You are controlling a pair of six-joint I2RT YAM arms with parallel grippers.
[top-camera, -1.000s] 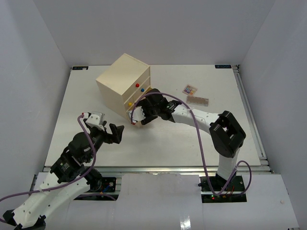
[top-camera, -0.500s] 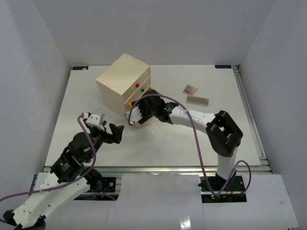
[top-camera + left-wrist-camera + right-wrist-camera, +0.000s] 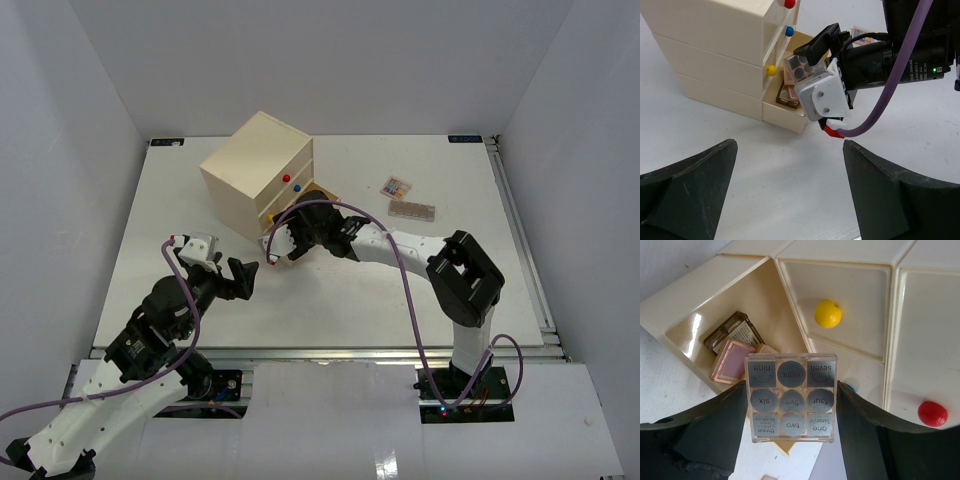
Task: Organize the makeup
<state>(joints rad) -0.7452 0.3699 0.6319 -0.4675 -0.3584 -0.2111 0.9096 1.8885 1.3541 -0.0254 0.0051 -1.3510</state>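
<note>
Right gripper [image 3: 791, 390] clamps nine-pan silver palette [image 3: 790, 399] over open bottom drawer [image 3: 715, 305]
Left gripper [image 3: 790, 145] gapes empty over white table [image 3: 350, 300] walled on three sides; chest [image 3: 255, 160] stands back-left.

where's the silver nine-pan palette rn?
Right wrist view, centre: the silver palette is clamped in the right gripper, in front of the chest's open drawer, near the yellow knob and beside the pink palette lying inside.

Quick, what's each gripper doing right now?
Left gripper: open, holding nothing.
Right gripper: closed on the clear nine-pan palette.
</note>
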